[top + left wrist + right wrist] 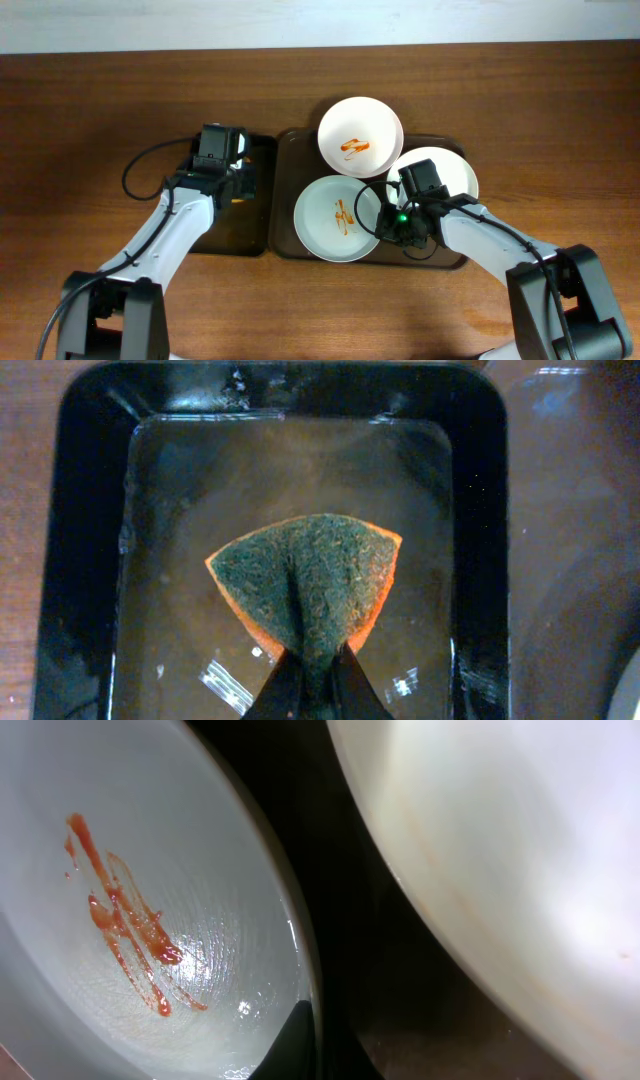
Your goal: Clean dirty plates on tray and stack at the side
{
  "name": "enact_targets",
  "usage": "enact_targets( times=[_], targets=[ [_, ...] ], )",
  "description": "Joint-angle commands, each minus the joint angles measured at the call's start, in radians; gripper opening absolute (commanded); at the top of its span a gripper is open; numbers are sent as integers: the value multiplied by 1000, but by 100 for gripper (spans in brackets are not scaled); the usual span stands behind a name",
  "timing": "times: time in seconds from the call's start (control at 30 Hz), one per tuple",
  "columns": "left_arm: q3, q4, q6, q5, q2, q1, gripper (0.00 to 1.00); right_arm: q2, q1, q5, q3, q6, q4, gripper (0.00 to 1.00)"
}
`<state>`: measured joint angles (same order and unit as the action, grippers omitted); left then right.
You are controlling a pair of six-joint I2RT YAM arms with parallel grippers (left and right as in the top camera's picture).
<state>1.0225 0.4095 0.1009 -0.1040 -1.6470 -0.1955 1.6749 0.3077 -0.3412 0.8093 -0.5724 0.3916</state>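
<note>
Plate point(337, 218) nearest the bench's front edge is smeared; right pincer point(308, 1045) straddles its rim, grip unclear. Left pincer point(310, 685) clamps the sponge point(305, 585); wiping comes next, I reckon.

Overhead is bright, even and sharp. Small glints dot the dim black tray point(70, 560). The right wrist's smeared plate point(520, 850) is sharp and well exposed.
</note>
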Motion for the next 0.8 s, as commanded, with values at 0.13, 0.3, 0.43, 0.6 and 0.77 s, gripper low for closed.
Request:
enact_targets(
  times=[0.13,0.3,0.43,0.6,0.77],
  targets=[
    [7,-114,22,11,122,-3,0,16,13,8,5,14,8,4],
    [7,-144,15,11,271,-3,0,16,13,8,5,14,8,4],
    [7,-203,-58,11,306,-18,0,16,13,5,5,14,8,4],
    [7,-307,-140,10,323,-34,0,16,13,5,5,14,8,4],
    [7,-398,-164,10,323,-34,0,16,13,5,5,13,8,4]
  ],
)
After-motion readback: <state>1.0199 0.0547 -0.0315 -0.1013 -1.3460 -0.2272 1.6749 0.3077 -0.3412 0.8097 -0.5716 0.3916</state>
